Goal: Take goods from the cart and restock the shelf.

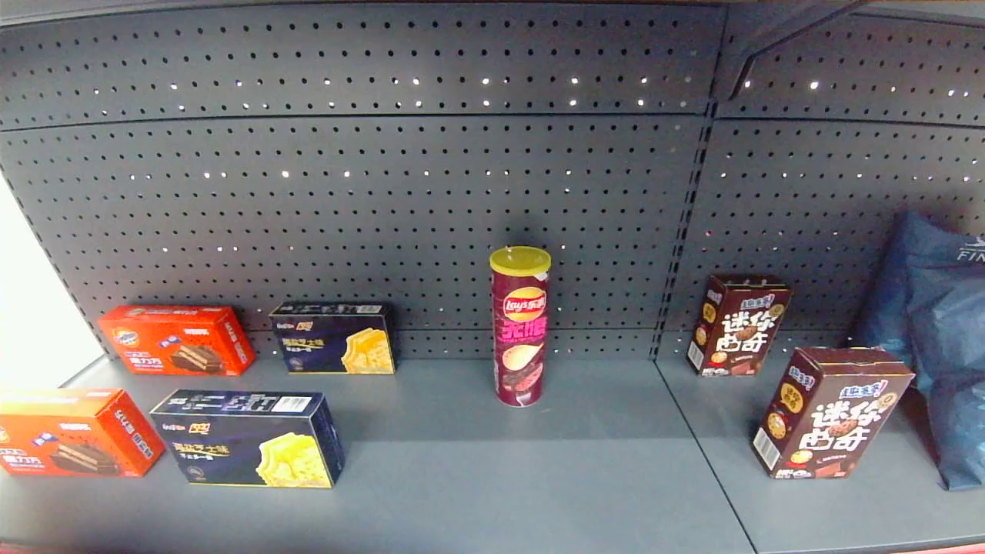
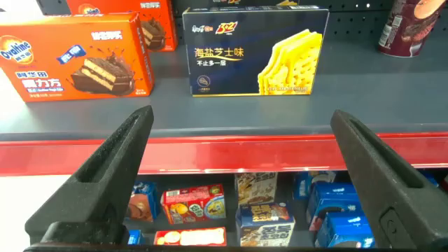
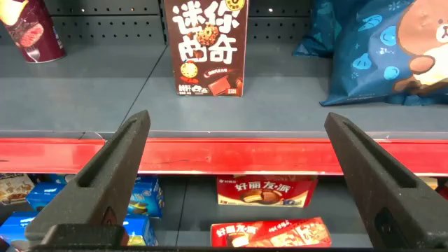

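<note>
You have both pincers spread wide with nothing between the fingers. The left gripper hangs just in front of the red lip of the shelf. The right gripper hangs before the same lip farther to the right. All the goods you can see stand on the shelving. On the left of the shelf board, a front orange box and a front navy box lie side by side near the edge. A rear orange box and a rear navy box sit behind them against the pegboard. In the middle the chip can stands upright by itself, with its yellow lid on. Past the seam in the board, on the right section, a rear brown box stands by the back panel. A front brown box stands nearer you, just beside a blue bag that leans at the far right. Under the lip, the lower tier holds small blue and orange boxes on the left and red boxes on the right.
</note>
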{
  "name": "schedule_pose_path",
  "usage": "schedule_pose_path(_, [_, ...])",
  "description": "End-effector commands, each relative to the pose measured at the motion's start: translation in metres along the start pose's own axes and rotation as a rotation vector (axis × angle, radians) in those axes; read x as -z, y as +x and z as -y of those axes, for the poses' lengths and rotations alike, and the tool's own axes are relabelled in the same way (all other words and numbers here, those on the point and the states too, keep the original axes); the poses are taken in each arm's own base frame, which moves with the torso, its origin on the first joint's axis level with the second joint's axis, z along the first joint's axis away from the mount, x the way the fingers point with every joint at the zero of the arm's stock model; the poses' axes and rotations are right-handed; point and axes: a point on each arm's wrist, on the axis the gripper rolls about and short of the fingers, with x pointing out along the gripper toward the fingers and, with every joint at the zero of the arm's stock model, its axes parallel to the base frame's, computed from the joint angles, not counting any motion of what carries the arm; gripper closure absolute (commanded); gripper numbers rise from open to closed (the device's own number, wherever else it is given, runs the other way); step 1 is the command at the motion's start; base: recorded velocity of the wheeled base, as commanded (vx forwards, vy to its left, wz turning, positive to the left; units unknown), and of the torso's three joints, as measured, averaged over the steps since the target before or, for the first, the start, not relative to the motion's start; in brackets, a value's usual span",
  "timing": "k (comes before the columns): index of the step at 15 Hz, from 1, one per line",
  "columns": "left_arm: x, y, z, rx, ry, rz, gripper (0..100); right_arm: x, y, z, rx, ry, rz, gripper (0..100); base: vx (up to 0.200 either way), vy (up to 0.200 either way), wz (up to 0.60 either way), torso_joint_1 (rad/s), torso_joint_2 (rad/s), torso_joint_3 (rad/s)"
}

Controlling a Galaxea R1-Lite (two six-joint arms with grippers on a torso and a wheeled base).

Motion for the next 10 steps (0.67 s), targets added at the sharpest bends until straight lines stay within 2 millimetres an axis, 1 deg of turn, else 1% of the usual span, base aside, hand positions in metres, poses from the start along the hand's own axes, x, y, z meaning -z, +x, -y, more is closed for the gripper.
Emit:
schedule_pose_path(1, [0.0000, 0.0001, 0.0000, 0.000, 0.000, -0.001, 0, -0.0001, 0.0001, 0.0000, 0.000, 0.000, -0.001, 0, 0.000, 0.000, 0.60, 0.002, 0.00, 0.007])
schedule_pose_path(10, [-0.0005, 0.0000, 0.0000, 0.001, 0.004, 0.000, 0, -0.0001, 0.0001, 0.0000, 0.000, 0.000, -0.001, 0, 0.000, 0.000, 0.60, 0.003, 0.00, 0.002])
